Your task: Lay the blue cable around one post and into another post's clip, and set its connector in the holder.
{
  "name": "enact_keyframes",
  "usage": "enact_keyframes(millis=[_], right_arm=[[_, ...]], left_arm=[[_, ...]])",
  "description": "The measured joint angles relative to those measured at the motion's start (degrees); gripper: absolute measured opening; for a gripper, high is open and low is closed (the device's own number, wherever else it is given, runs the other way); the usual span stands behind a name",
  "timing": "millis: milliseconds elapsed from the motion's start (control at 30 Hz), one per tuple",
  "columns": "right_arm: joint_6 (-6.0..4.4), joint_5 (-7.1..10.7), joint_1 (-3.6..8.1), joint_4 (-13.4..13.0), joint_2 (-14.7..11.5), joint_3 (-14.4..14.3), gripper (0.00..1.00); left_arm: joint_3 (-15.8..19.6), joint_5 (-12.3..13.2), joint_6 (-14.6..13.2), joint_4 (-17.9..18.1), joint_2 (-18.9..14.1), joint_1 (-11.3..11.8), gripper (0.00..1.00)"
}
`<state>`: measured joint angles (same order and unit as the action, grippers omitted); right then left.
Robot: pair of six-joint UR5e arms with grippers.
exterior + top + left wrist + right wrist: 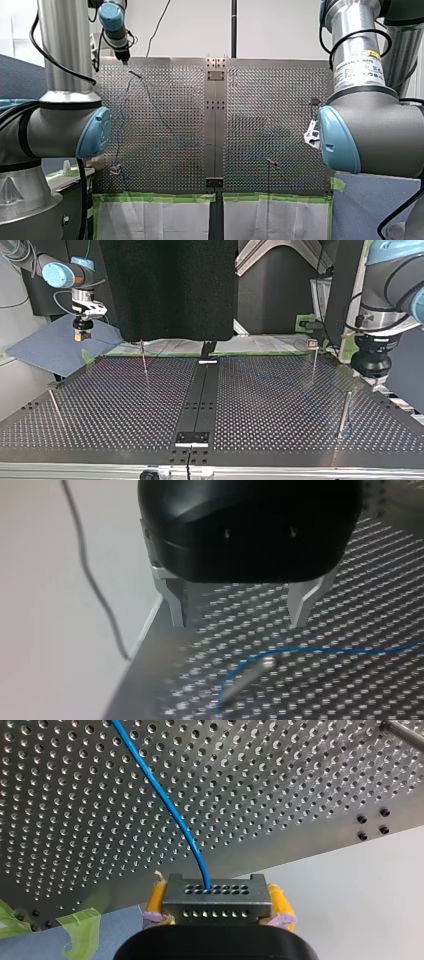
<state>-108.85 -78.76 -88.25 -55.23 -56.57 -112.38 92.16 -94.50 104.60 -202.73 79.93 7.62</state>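
Right gripper (215, 901) pinches the connector (216, 892) just off the table (280, 795) edge, blue cable (165, 802) trailing over the holes, left gripper (237, 622) is wide & empty near a post (247, 677), so a hard tug could prob. slip the cable off it

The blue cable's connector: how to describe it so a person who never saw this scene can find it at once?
From the perforated table, follow the blue cable to its end at my right gripper. The connector sits clamped between the yellow pads there. Unlike the thin round post nearby, it is a grey metal block with two rows of small holes.
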Motion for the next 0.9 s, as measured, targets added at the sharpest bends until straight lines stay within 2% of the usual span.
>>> enact_keyframes(millis=[300, 400, 900], right_arm=[[0.02, 0.00, -0.02, 0.03, 0.00, 0.00, 0.00], [0.02, 0.00, -0.05, 0.03, 0.00, 0.00, 0.00], [0.27, 0.00, -0.25, 0.11, 0.00, 0.00, 0.00]], left_arm=[[-0.82, 0.56, -0.59, -5.32, 0.84, 0.13, 1.00], [-1.46, 0.88, -0.57, -6.08, 1.00, 0.24, 1.00], [-2.35, 2.13, 0.06, -4.72, 2.03, 0.85, 1.00]])
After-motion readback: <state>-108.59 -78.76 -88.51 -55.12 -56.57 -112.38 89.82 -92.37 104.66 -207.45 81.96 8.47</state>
